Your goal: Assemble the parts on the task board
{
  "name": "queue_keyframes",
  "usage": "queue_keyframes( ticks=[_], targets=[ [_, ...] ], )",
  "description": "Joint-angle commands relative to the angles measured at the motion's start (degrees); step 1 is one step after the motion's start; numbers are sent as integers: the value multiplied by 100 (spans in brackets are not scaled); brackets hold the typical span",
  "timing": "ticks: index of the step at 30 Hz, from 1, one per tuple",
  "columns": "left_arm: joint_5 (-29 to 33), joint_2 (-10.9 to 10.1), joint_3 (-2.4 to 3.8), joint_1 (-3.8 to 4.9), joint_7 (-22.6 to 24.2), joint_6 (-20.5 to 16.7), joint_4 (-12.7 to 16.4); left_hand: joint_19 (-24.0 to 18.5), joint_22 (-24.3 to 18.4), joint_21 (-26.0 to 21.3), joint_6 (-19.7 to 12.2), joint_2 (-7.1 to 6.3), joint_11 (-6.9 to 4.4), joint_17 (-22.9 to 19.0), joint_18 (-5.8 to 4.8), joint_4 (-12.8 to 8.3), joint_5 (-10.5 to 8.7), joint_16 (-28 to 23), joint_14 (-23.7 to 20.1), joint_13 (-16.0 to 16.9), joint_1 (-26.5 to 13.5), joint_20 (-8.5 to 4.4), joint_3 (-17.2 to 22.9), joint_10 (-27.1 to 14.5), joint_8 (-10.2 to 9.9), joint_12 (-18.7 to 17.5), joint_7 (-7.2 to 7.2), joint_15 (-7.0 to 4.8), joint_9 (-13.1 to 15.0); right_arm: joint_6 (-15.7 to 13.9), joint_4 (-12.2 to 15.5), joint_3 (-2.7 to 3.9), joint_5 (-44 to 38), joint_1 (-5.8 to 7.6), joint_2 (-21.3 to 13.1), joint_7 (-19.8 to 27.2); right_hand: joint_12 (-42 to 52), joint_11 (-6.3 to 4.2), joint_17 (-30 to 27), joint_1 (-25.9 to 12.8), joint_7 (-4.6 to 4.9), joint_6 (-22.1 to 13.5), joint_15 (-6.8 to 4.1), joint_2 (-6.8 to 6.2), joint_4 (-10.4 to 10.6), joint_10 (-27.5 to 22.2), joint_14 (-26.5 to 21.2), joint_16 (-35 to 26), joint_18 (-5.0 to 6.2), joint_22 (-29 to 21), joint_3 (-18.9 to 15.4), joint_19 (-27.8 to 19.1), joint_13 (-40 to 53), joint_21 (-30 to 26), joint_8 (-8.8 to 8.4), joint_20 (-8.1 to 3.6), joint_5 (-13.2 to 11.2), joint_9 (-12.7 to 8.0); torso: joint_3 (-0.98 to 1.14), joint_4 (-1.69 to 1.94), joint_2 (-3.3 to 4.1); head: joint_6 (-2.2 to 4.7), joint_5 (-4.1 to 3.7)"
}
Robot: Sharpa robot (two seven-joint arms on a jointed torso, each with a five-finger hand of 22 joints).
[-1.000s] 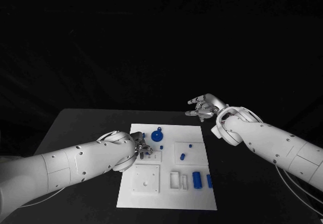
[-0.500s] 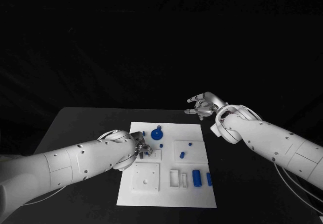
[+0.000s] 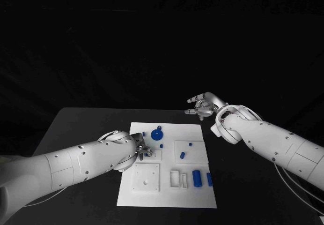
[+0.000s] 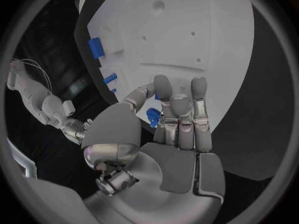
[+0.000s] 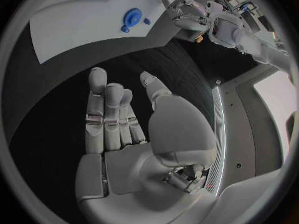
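Observation:
The white task board (image 3: 169, 197) lies in the middle of the black table. My left hand (image 3: 140, 148) hovers low over the board's left side, next to a raised white square (image 3: 152, 154). In the left wrist view, my left hand (image 4: 168, 129) pinches a small blue part (image 4: 153, 117) between thumb and fingers. A round blue part (image 3: 157, 136) with a knob sits at the board's far end. Two blue pegs (image 3: 182, 155) stand on a square plate, and two blue cylinders (image 3: 196, 178) lie near the right edge. My right hand (image 3: 202, 107) is raised past the board's far right corner, fingers half curled, holding nothing.
A white square block (image 3: 146, 178) and narrow white slots (image 3: 175, 178) occupy the board's near half. The right wrist view shows the board (image 5: 69, 30), the round blue part (image 5: 132, 18) and my left hand (image 5: 184, 7) beyond my right hand (image 5: 124, 119). Bare table (image 3: 256, 187) flanks the board.

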Motion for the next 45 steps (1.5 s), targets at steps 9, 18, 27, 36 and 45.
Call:
queue_keyframes(
  ticks=[9,18,27,36,45],
  targets=[
    [-40,35,-3,-31,3,74,-64,346,880,-852,914,17,-46,7,-42,-238,-63,-6,7,-4,82,-6,251,158,21,17,-708,-11,-24,66,3,3,10,1,9,-6,24,-22,2,-63,-11,36,-8,0,-19,10,21,38,92,5,25,193,-3,1,6,-20,36,7,-6,2,3,4,6],
    [-14,43,-3,-43,29,34,-54,421,1052,-1033,913,22,-47,1,-52,-232,-69,-13,20,-2,87,-8,243,160,24,24,-708,-13,-27,70,-4,3,10,1,17,-9,24,-22,2,-63,-11,36,-8,0,-19,10,21,38,92,5,25,193,-3,1,6,-20,36,7,-6,3,3,4,1],
    [1,70,-3,-47,18,96,-82,455,1110,-1118,927,30,-48,17,-59,-221,-110,-5,24,-2,81,-7,229,162,25,29,-713,-13,-37,82,-7,3,10,1,24,-16,24,-22,2,-63,-11,36,-8,0,-19,10,21,38,92,5,25,193,-3,1,6,-20,36,7,-3,4,2,9,2],
    [6,132,-2,-61,2,212,-168,495,1116,-1204,998,114,-49,57,-83,-104,-495,17,42,4,122,-8,135,170,30,67,-738,-16,-71,101,-17,3,10,1,38,-19,24,-22,2,-63,-11,36,-8,0,-19,10,21,38,92,5,25,193,-3,1,6,-20,36,7,0,-1,6,5,1],
    [11,170,-2,-69,12,262,-213,537,1122,-1260,1109,151,-47,145,-83,-4,-587,51,97,-12,139,0,72,188,74,144,-769,-14,-56,121,-45,3,10,0,63,-18,24,-22,2,-63,-11,36,-8,0,-19,10,21,38,92,5,25,193,-3,1,6,-20,36,7,2,3,8,-4,-13]
  ],
)
